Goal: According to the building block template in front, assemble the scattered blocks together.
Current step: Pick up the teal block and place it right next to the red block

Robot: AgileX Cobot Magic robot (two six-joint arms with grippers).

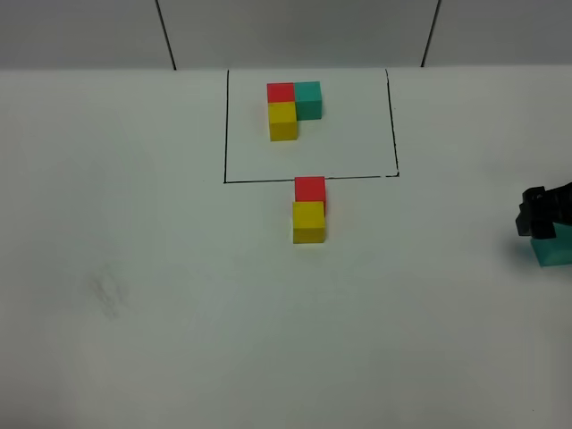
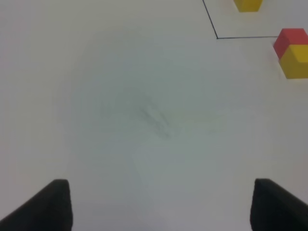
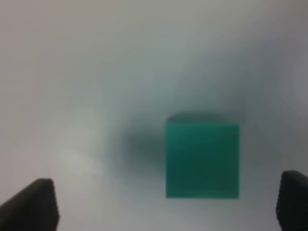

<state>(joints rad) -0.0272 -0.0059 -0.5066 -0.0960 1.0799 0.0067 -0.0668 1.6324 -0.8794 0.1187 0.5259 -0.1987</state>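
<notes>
Right gripper [image 3: 166, 207]: jaws wide apart, nothing held, straddling the teal cube [image 3: 202, 160], which rests on the table off-centre, nearer one finger and touching neither. Left gripper [image 2: 163, 204]: jaws apart, empty. The red cube [image 1: 310, 189] and yellow cube [image 1: 308, 222] stand touching just outside the black outline, well apart from the teal one. The building block template [image 1: 293, 109] lies inside it. Assessment: the grasp is pending. Centre the jaws and square them to the cube's faces before closing, or it will skid or twist.
</notes>
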